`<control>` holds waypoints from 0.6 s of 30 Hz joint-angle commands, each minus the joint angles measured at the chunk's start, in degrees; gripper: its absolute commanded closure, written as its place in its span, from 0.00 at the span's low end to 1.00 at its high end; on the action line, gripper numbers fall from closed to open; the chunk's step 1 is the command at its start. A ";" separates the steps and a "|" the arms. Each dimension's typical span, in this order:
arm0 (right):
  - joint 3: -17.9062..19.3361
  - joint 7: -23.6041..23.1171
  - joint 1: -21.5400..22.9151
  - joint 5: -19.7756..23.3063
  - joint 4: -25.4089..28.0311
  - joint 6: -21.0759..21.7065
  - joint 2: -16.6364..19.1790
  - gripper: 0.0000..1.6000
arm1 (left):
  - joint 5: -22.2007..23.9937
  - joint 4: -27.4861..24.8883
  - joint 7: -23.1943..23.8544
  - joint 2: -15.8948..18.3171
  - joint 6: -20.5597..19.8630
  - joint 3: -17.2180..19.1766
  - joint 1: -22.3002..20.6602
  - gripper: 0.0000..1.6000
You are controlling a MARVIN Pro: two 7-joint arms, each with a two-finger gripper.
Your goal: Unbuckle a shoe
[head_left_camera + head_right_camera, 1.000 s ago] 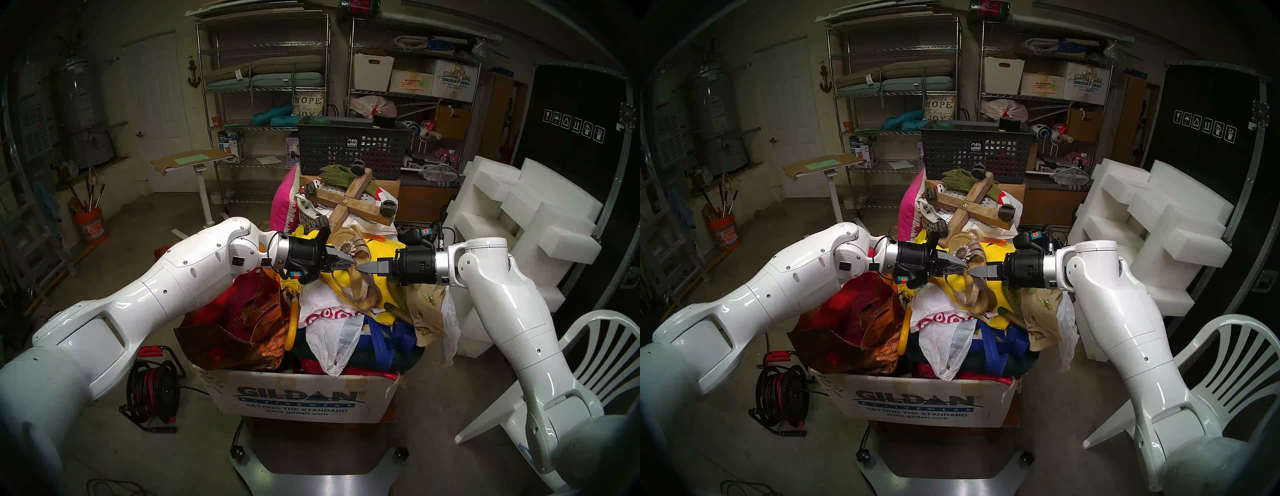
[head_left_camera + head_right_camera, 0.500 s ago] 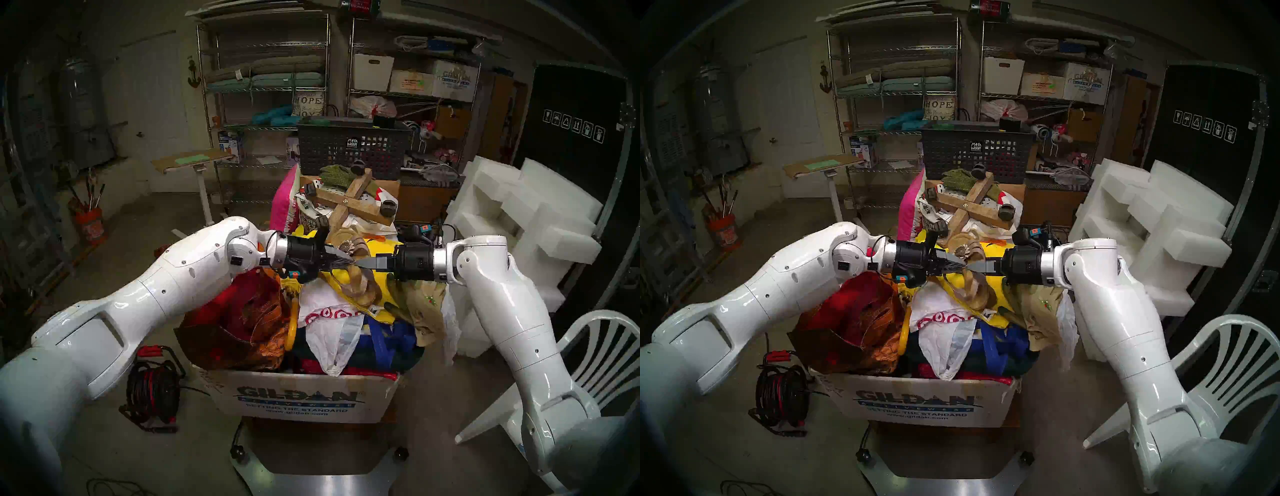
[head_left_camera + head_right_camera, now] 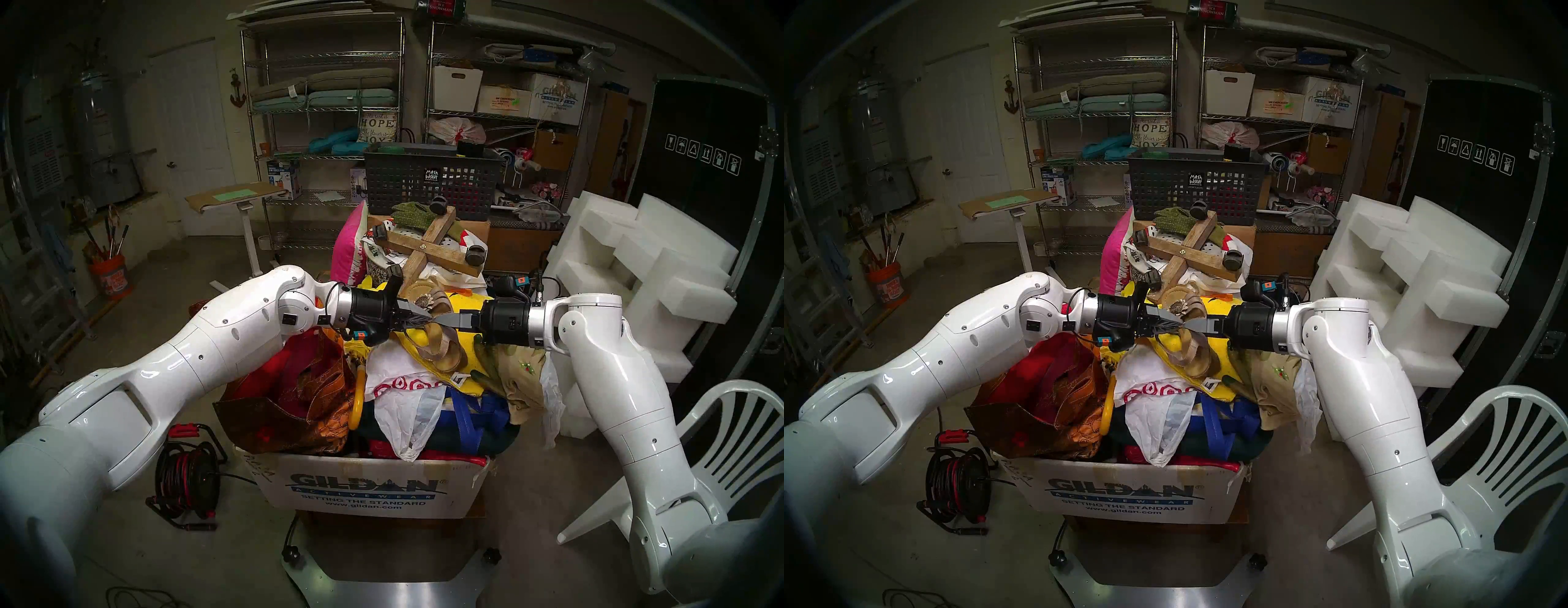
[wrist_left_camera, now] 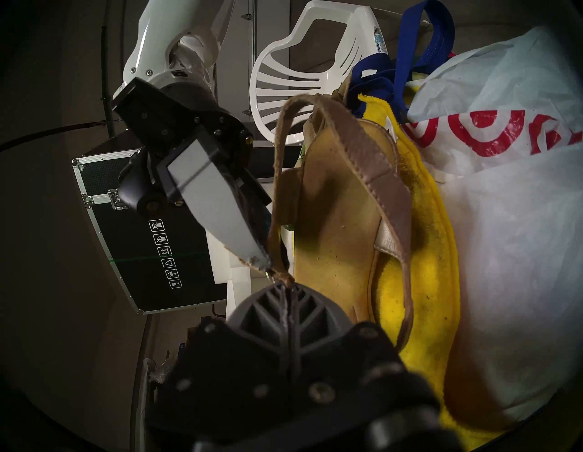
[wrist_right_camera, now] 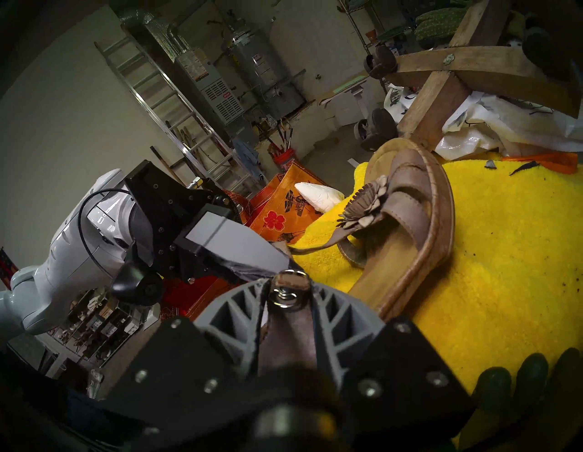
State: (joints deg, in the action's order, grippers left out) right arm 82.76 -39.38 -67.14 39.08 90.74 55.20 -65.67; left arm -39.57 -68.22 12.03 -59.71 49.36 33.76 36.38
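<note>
Here our left gripper (image 4: 288, 285) is squeezed tight on the thin strap (image 4: 277, 176) of the shoe (image 3: 441, 339). Our right gripper (image 5: 288, 288) is pinched on the strap end with the little metal buckle (image 5: 285, 298). We think the two pull apart so the strap can slip out. The shoe lies on a yellow towel (image 5: 504, 252) on top of a full box (image 3: 365, 488). The head view hides the buckle. Only the right wrist view shows it, between our fingers (image 5: 334, 312).
</note>
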 commanded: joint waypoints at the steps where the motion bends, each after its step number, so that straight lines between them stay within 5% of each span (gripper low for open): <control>1: 1.76 0.96 1.17 0.65 0.93 -0.20 -0.70 0.75 | 0.44 -0.68 0.07 -0.48 -0.25 0.40 -0.66 1.00; 18: 5.92 3.07 -0.78 1.80 1.81 -0.20 -0.48 0.77 | 0.35 -0.36 0.22 -0.62 -0.06 0.17 -0.76 1.00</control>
State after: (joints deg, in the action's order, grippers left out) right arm 86.09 -37.15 -68.23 40.20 91.31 55.19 -66.36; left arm -39.28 -68.29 12.13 -60.42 49.10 33.68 36.25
